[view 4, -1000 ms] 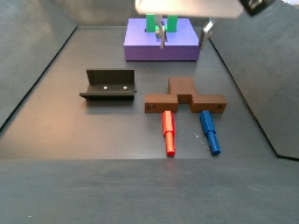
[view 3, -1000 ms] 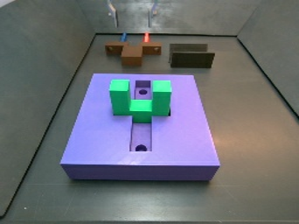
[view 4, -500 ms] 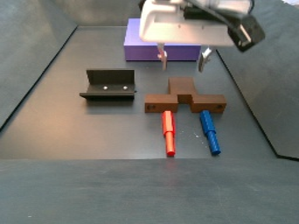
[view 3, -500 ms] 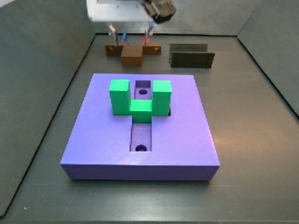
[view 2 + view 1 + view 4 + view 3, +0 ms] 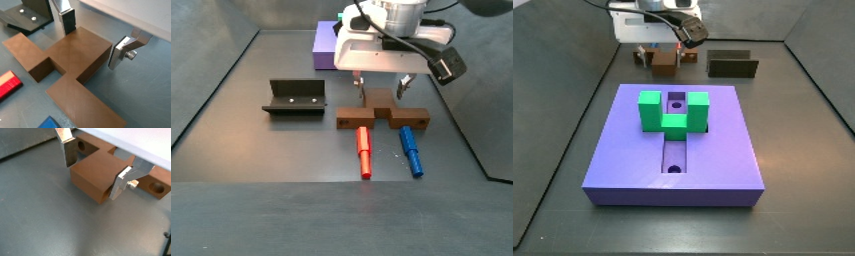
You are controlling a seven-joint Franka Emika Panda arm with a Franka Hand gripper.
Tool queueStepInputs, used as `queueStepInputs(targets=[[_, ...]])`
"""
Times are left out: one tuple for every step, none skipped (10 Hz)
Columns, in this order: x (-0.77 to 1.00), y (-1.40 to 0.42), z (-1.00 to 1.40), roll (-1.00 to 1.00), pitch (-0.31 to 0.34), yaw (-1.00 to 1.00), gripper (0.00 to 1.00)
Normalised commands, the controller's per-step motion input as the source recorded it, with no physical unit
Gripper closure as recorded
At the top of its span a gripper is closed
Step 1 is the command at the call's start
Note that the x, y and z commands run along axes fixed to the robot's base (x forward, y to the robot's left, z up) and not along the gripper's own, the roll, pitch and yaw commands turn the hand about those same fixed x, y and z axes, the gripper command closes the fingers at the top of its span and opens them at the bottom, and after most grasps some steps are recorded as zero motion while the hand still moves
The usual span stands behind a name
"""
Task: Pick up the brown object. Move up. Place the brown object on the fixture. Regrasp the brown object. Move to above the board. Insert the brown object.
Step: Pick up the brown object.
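We found the pincer (image 5: 381, 88) low over the brown object (image 5: 381, 112), its fingers (image 5: 67, 19) either side of the bar, apart from it. The fixture (image 5: 295, 97) stood beside; the board (image 5: 675, 142) lay well apart.

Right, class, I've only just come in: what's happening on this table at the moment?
A robot arm has its gripper low over the brown object, open fingers on either side of its narrow stem, not closed on it. The piece lies flat on the floor, with red and blue bars in front of it. The fixture stands empty beside it, and the purple board waits with its green block.
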Motion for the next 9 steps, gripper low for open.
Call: queueStepInputs(targets=[[0.00,0.00,-0.21,0.00,-0.027,0.00,0.00],[0.00,0.00,-0.22,0.00,-0.007,0.00,0.00],[0.00,0.00,-0.11,0.00,-0.019,0.00,0.00],[0.00,0.00,-0.03,0.00,-0.004,0.00,0.00],[0.00,0.00,-0.01,0.00,-0.003,0.00,0.00],[0.00,0.00,0.00,0.00,0.000,0.00,0.00],[0.00,0.00,0.00,0.00,0.000,0.00,1.00],[0.00,0.00,0.00,0.00,0.000,0.00,1.00],[0.00,0.00,0.00,0.00,0.000,0.00,1.00]])
